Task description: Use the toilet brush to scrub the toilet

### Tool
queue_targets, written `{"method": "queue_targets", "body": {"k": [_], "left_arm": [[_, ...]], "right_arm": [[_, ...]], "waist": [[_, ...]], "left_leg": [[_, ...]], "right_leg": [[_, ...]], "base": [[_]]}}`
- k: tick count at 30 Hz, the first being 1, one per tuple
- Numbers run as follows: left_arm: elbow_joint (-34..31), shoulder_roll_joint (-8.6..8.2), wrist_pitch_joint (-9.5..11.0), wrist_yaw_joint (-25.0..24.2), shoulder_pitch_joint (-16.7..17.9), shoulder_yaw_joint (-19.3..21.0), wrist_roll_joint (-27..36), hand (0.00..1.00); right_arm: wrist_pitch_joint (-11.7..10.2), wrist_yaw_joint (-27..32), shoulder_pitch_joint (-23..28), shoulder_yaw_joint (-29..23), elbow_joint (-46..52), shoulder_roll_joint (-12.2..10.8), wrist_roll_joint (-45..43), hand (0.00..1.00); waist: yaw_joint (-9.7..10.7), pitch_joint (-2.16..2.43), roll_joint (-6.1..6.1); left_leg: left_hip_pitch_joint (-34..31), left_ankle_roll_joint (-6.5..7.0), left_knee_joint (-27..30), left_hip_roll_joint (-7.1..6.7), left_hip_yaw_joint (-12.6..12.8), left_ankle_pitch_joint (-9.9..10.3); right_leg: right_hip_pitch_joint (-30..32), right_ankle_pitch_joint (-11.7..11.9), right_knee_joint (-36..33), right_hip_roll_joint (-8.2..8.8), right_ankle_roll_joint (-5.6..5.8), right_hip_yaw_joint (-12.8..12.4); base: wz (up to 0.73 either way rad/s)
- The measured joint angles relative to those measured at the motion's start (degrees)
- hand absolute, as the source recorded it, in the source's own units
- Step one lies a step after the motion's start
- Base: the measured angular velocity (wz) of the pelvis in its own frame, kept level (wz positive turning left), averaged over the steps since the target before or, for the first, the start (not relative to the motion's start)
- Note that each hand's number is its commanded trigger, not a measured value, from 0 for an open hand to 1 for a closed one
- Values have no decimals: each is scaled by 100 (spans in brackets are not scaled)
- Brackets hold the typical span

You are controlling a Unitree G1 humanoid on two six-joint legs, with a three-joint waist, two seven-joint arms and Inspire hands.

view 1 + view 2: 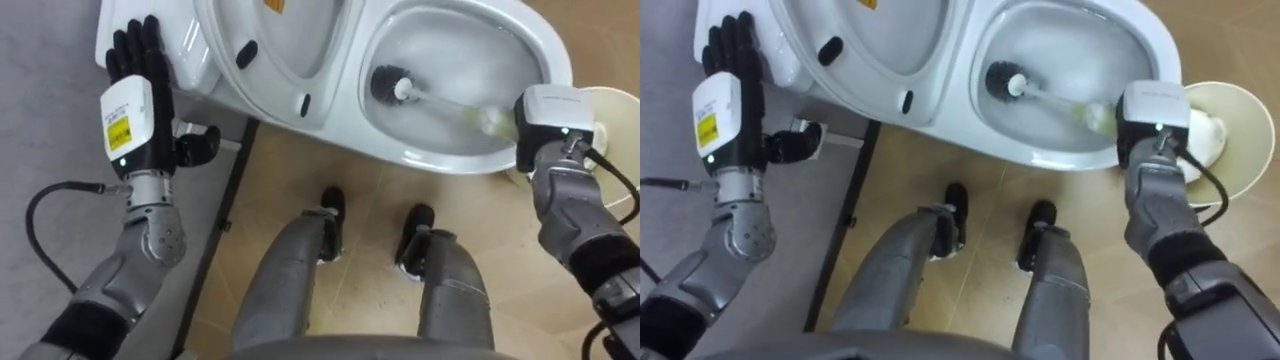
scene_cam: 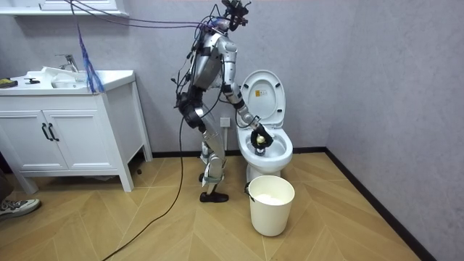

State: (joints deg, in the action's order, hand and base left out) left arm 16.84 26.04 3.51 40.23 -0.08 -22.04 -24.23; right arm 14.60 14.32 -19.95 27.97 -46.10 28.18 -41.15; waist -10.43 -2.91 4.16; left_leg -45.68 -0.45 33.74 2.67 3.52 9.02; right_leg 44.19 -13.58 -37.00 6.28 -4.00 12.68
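Robot: standing at the toilet [image 1: 545, 48], feet close to its base.
Lid [image 1: 270, 45]: raised.
Brush [image 1: 430, 100]: dark head down inside the bowl, handle slanting up to the rim.
Right hand [image 1: 550, 115]: at the bowl's rim, closed round the brush handle.
Left hand [image 1: 130, 110]: fingers straight, lying against the tank [image 1: 190, 60].
Bucket [image 2: 272, 206]: pale, on the floor just beside the toilet.

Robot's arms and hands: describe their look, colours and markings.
Left hand: black fingers, white back plate with a yellow label. Right hand: white boxy back plate. Both forearms are grey metal, and a black cable loops off each wrist.
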Motion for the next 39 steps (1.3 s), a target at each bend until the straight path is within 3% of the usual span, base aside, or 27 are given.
{"method": "queue_targets", "body": {"k": [2, 4, 7, 9, 11, 13, 16, 18, 21, 23, 25, 29, 33, 36, 39], "left_arm": [[73, -4, 31, -176, -69, -1, -9, 0], [230, -2, 128, -313, -74, -5, -4, 0], [499, -88, 238, -503, -169, -8, -14, 0], [725, -152, 381, -601, -170, 45, -20, 0], [933, -203, 461, -858, -146, 127, -63, 0], [1176, -227, 475, -991, -47, 217, -114, 0], [1416, -305, 536, -1152, 459, 388, -134, 0], [1580, -359, 529, -1343, 803, 645, -131, 0], [1941, -516, 456, -1558, 1373, 1131, -70, 0], [2512, -657, 180, -1882, 1669, 1411, -5, 0], [2647, -806, 89, -2022, 1934, 1692, 36, 0], [2680, -1066, 54, -2151, 2379, 1956, 368, 0], [2832, -1288, 10, -2196, 2404, 2208, 684, 0], [3102, -1469, 2, -2167, 2393, 2434, 1019, 0], [3404, -1627, -82, -2185, 2308, 2600, 1002, 0]], "right_arm": [[-373, -9, -176, 1, -570, 31, 297, 100], [-556, -48, -155, 1, -845, 31, 386, 100], [-748, -297, -134, -14, -1184, 35, 467, 100], [-856, -400, -25, -123, -1220, 39, 471, 100], [-1052, -427, 373, -327, -1236, 33, 493, 100], [-1106, -474, 677, -400, -1234, -26, 434, 100], [-1219, -547, 1504, -684, -1202, -110, 354, 100], [-1221, -578, 2039, -939, -1127, -177, 367, 100], [-1217, -592, 2636, -1302, -1120, -384, 392, 100], [-1227, -586, 2924, -1511, -1119, -670, 437, 100], [-1283, -587, 3118, -1580, -1056, -822, 484, 100], [-1326, -648, 3442, -1654, -904, -1031, 638, 100], [-1361, -717, 3451, -1937, -979, -1246, 725, 100], [-1370, -697, 3561, -2070, -979, -1374, 856, 100], [-1373, -649, 3600, -2498, -1036, -1642, 1099, 100]], "waist": [[46, -27, -100], [64, -68, -197], [50, -70, -315], [70, -61, -328], [68, -17, -314], [62, 24, -327], [98, 230, -312], [121, 273, -315], [229, 284, -330], [314, 264, -457], [380, 262, -520], [389, 240, -605], [396, 226, -602], [437, 253, -552], [551, 275, -548]], "left_leg": [[175, 3, -23, -50, -26, -2], [409, 7, -60, -125, -25, 0], [754, 43, -209, -187, 21, 22], [970, 45, -338, -241, -5, 22], [1284, 48, -487, -238, -71, 31], [1597, 36, -681, -234, -82, 22], [2232, 33, -1045, -217, -90, 21], [2668, 33, -1296, -224, -71, 22], [3214, 22, -1560, -224, -46, 32], [3543, 21, -1666, -237, -45, 32], [3704, 14, -1664, -239, -45, 37], [4086, -46, -1693, -187, -72, 206], [4431, -47, -1855, -188, -60, 290], [4695, -37, -1967, -196, -56, 341], [4841, -35, -2066, -212, 9, 344]], "right_leg": [[-184, -48, -14, 57, 28, 35], [-387, -134, -61, 129, 80, 13], [-642, -191, -61, 202, 141, -8], [-848, -194, -17, 256, 133, 65], [-1238, -191, 167, 232, 135, 152], [-1550, -172, 369, 173, 158, 162], [-2231, -99, 873, 52, 230, 190], [-2679, -93, 1143, 31, 263, 196], [-3260, -98, 1509, -33, 315, 216], [-3608, -119, 1661, -40, 330, 246], [-3851, -132, 1832, -57, 342, 271], [-4396, -154, 2151, -137, 385, 341], [-4663, -200, 2176, -140, 412, 336], [-4889, -209, 2250, -144, 436, 309], [-4981, -220, 2291, -150, 455, 259]], "base": [[12], [13], [3], [5], [13], [2], [-1], [-6], [-1], [2], [12], [17], [-2], [-10], [-9]]}}
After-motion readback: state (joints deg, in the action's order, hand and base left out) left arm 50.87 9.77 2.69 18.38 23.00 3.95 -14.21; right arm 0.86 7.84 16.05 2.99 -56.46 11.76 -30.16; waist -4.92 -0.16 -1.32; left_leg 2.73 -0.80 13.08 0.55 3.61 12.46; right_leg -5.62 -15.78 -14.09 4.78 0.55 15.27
